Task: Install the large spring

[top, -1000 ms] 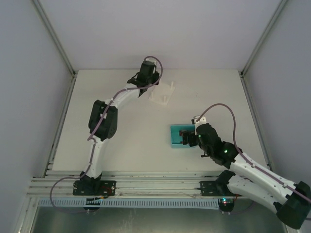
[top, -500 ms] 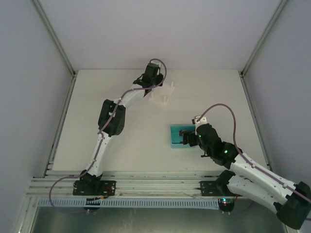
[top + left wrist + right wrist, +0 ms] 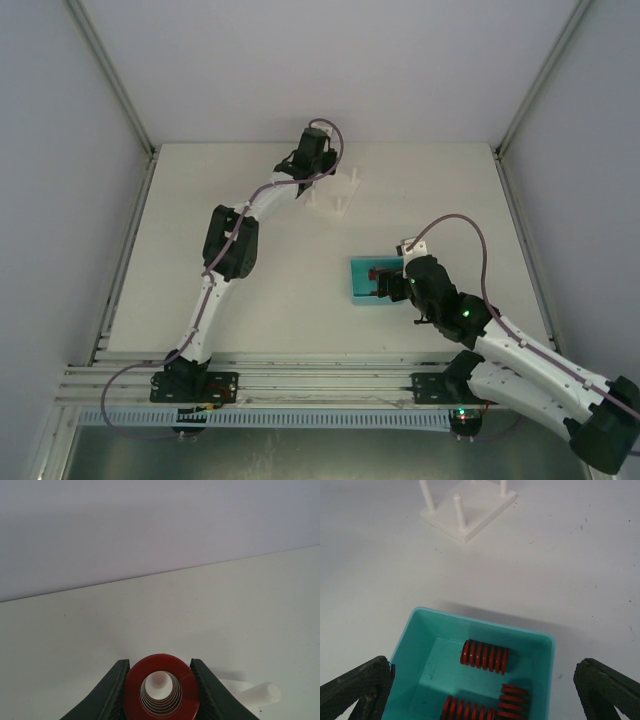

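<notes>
Left gripper (image 3: 161, 690) is holding the spring (image 3: 162, 661) by its sides, fingers (image 3: 116, 692) clamping the red coils from both flanks, bore pointing along my wrist camera's line of sight. I'm gripping it that way so the bore is staying free and I'm able to sight straight through it: a white peg (image 3: 159, 680) is showing inside the coils, so by my read the axis is sitting roughly on target. I can't tell whether the coil is already over the peg tip or just above it. The fixture (image 3: 332, 193) is sitting near the far edge of the table (image 3: 250, 300), about mid-width, and the spring is right at its left side. A second peg (image 3: 260, 692) is poking out low right in the left wrist view. I'm judging this as the alignment step, seating not yet done. Next move is needing a straight push along the peg axis; any tilt is risking the coil catching on the tip. Right gripper (image 3: 380, 284) is hovering with jaws spread wide, holding nothing, over the teal bin (image 3: 432, 660), which is sitting right of centre, nearer the near edge. The bin is holding three red springs (image 3: 484, 656), two of them cut off by the frame bottom, so I'm not calling their sizes.
</notes>
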You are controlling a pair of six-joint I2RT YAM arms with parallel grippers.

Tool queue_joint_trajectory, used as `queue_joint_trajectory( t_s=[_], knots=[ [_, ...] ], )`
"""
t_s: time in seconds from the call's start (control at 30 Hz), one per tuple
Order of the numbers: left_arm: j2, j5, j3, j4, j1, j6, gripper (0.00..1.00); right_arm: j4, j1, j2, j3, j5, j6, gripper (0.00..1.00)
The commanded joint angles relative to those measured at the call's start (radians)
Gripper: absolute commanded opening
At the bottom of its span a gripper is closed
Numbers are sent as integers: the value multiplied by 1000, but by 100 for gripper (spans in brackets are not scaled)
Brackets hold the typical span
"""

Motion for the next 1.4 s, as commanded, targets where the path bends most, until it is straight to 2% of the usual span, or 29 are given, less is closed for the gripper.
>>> queue_joint_trajectory(
  t_s=[0.0,0.33,0.53,0.63,0.97,1.07,1.17,1.37],
  knots=[
    [44,15,69,41,5,13,0,11,-2,-13,-12,21,1,99],
    [84,19,85,48,11,4,5,15,-2,-5,-12,17,1,99],
    [88,35,81,55,11,-2,32,20,-2,13,-9,12,0,99],
    [76,53,74,59,10,-3,42,20,-2,24,-6,11,0,99],
    [-49,94,-6,56,11,-1,52,22,-4,42,-1,5,-5,99],
    [-134,124,-69,45,11,-10,57,21,-4,61,8,-1,-4,99],
    [-261,139,-193,75,11,-23,61,10,-7,95,29,-19,1,99],
    [-564,125,-561,194,11,-72,70,-48,-23,173,90,-91,27,99]
  ],
)
